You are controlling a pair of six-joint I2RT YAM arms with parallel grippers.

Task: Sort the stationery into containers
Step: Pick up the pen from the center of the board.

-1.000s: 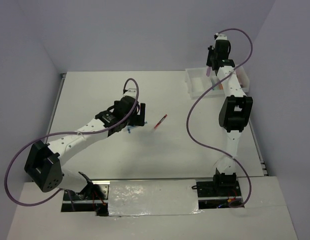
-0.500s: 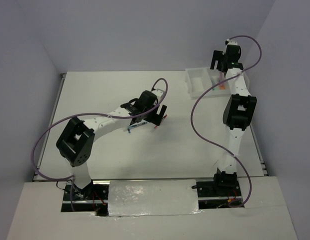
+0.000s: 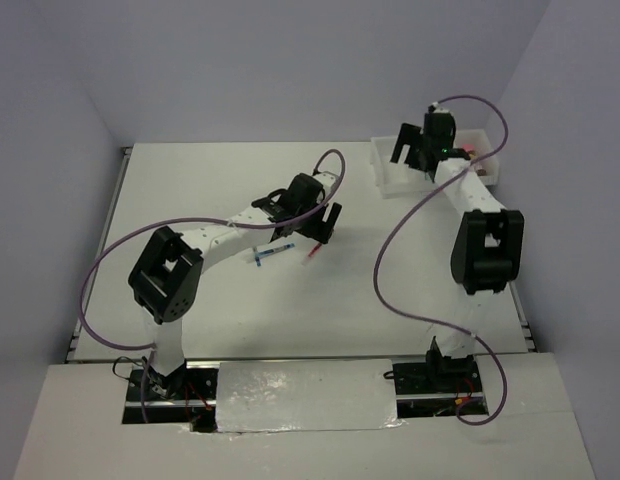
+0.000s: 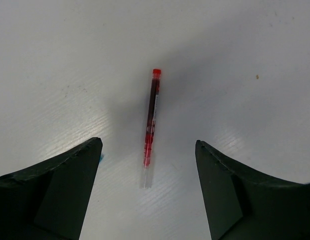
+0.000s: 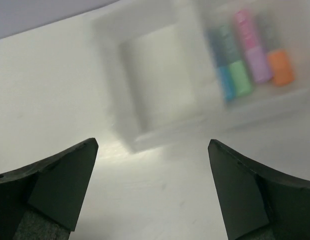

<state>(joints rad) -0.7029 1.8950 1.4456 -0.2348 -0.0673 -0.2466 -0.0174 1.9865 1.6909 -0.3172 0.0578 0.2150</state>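
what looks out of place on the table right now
Three pens lie loose on the table, outside the tray: a red pen under the open left end effector, and two blue pens beside it. The highlighters sit in the tray. Nothing looks spilled or damaged.

Red pen [image 4: 151, 120], white table [image 4: 245, 50], white tray [image 5: 160, 80]; 4 blurred highlighters [image 5: 256, 66] look blue, green, purple, orange.

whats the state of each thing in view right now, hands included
left hand: open, hovering over the red pen
right hand: open, holding nothing, above the tray
thin red pen: lying flat on the white table, not held
two thin blue pens: lying flat, not held
white plastic divided tray: one compartment bare, the next holding coloured highlighters
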